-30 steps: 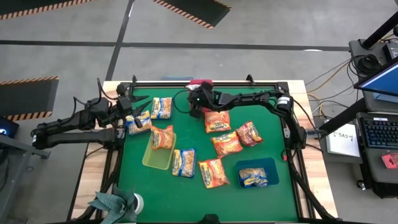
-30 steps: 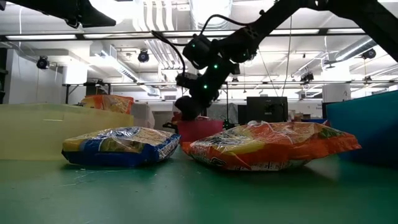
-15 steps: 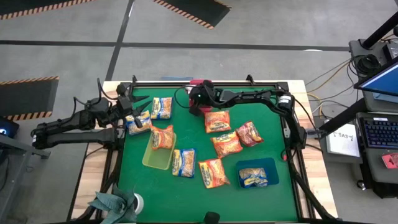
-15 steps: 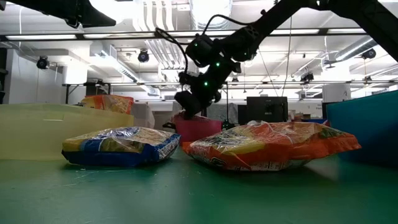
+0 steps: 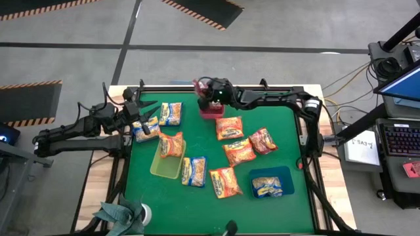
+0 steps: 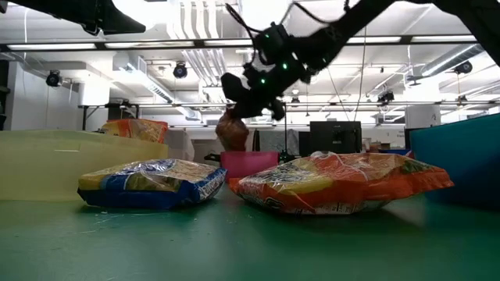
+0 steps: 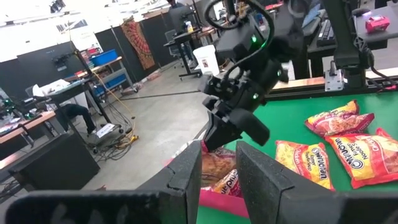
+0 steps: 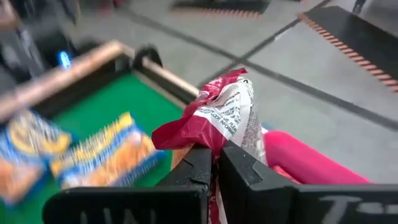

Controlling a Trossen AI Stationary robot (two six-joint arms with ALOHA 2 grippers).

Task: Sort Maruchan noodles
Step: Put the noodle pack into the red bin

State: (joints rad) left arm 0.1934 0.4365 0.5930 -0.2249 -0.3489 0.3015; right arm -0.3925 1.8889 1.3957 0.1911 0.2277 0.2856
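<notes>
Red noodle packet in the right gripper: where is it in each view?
High view: red packet at the table's far edge, mostly hidden by the right gripper.
Low view: hanging above the pink tray, centre.
Left wrist view: behind the left fingers, under the right gripper.
Right wrist view: pinched between the fingers.
Shared landmark: pink tray.

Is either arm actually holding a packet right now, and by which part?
Yes. The right gripper is shut on a dark red noodle packet, pinching it by one crumpled edge above the red tray. What the left gripper holds cannot be told.
</notes>
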